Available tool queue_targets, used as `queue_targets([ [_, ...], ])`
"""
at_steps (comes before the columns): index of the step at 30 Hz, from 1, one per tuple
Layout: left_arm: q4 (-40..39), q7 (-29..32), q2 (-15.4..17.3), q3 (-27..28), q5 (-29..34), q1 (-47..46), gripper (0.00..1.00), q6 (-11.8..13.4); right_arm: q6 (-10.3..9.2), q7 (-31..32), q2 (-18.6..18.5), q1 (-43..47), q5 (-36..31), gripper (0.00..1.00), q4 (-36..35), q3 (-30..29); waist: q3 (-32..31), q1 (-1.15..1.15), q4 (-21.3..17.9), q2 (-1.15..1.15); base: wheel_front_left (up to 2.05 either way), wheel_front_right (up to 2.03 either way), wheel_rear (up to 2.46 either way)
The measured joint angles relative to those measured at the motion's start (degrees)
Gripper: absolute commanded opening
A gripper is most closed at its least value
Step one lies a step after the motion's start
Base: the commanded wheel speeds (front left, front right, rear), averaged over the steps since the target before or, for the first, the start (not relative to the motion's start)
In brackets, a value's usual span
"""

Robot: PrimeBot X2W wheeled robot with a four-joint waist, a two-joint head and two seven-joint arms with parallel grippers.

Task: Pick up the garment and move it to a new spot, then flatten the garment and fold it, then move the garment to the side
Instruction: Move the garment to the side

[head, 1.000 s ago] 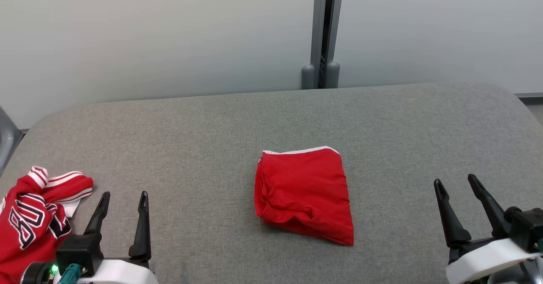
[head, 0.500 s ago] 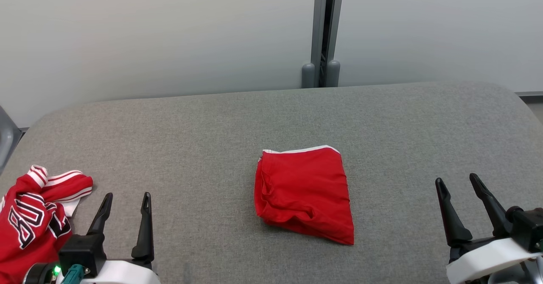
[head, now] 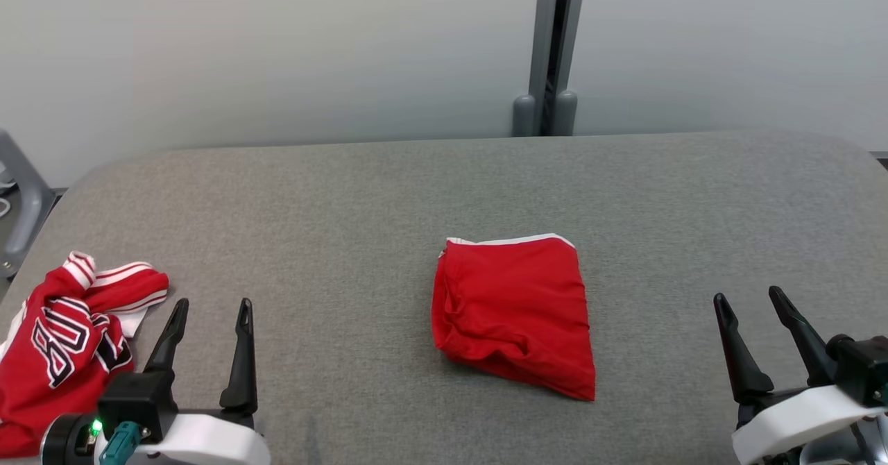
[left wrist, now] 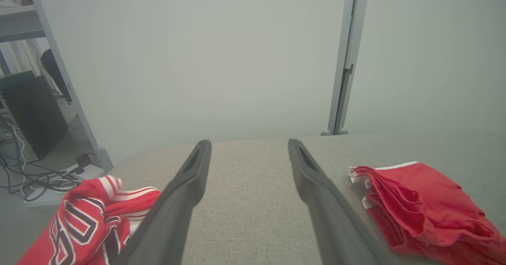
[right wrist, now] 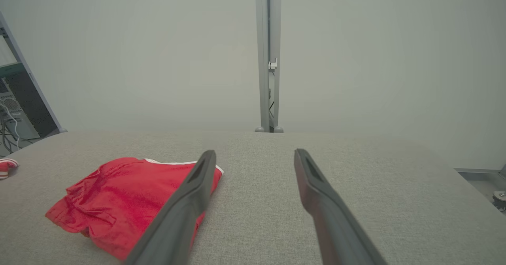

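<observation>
A red garment point(head: 513, 312) with white trim lies folded in a compact block at the middle of the grey padded table point(head: 347, 194). In the left wrist view this garment point(left wrist: 423, 209) sits to the right of my fingers, and in the right wrist view the garment point(right wrist: 126, 194) sits to their left. My left gripper point(head: 213, 305) point(left wrist: 248, 142) stands open near the front edge, well left of it, holding nothing. My right gripper point(head: 747, 295) point(right wrist: 255, 152) is open too, at the front right, apart from the cloth.
A crumpled red jersey point(head: 62, 340) point(left wrist: 87, 225) with white stripes and dark lettering lies at the table's left end, just left of my left gripper. Pale partition panels with a grey post point(head: 551, 48) stand behind the table. Cables and a dark cabinet point(left wrist: 31, 114) are on the floor to the left.
The head camera has turned a little, so the whole picture sits slightly further right. The folded garment, the jersey and both grippers keep their places on the table.
</observation>
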Motion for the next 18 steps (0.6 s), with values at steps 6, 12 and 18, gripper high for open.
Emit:
queue_targets([
  [6,-0.3,-0.7,-0.6,-0.7,0.3,-3.6,1.0,-0.6,0.0,0.8,-1.5,-3.5,1.3,1.0,5.1,2.3,2.4,0.0,2.7,0.0,0.0,0.0,0.0],
  [12,1.7,-2.7,-2.6,-1.4,0.4,-8.5,1.0,-2.0,0.0,0.0,-2.3,-8.4,3.3,1.0,13.6,6.3,5.9,0.0,6.4,0.0,0.0,0.0,0.0],
  [18,4.4,-4.9,-3.9,-1.5,0.1,-11.6,1.0,-3.0,0.0,-1.4,-2.1,-12.7,5.3,1.0,22.7,10.2,9.0,0.0,10.2,0.0,0.0,0.0,0.0],
])
